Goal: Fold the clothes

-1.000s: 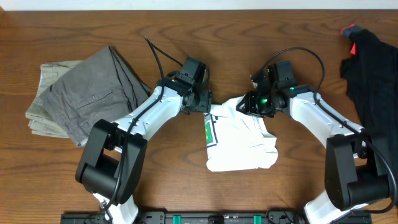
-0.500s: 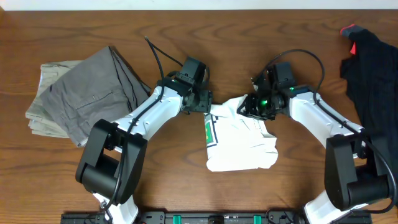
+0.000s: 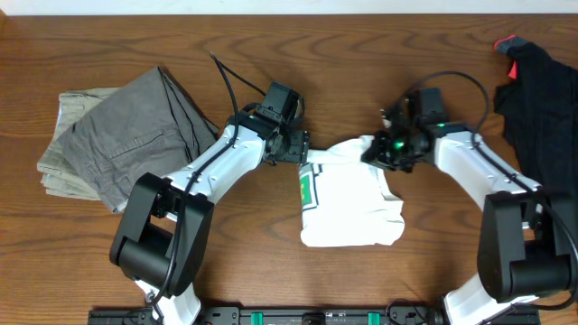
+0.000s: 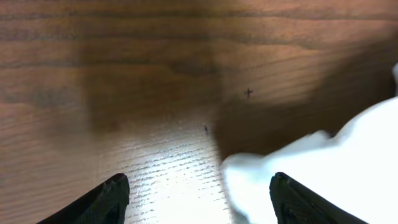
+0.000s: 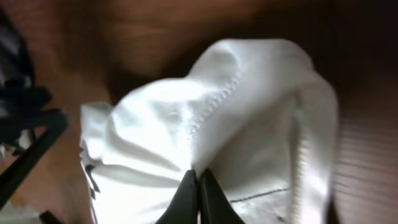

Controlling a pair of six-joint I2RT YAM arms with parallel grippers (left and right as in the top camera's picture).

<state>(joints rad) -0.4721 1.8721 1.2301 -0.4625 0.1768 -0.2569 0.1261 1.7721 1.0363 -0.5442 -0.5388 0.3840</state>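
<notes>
The white T-shirt [image 3: 348, 208] lies folded at the table's middle, with a green label at its left edge. My right gripper [image 3: 381, 152] is at its top right corner, shut on a raised fold of the shirt. In the right wrist view the closed tips [image 5: 198, 174] pinch a ridge of the white T-shirt [image 5: 249, 93]. My left gripper [image 3: 302, 149] hovers at the shirt's top left corner, open. In the left wrist view the left gripper [image 4: 198, 182] spans bare wood, and the edge of the T-shirt [image 4: 323, 168] lies by its right finger.
Grey-khaki trousers [image 3: 117, 135] lie crumpled at the left of the wooden table [image 3: 271, 54]. A black garment [image 3: 542, 108] with a red bit [image 3: 510, 43] lies at the far right edge. Cables loop above both wrists.
The right gripper has shut on the shirt's top edge and shifted right, drawing a fold of fabric up with it. The left arm has held its place.
</notes>
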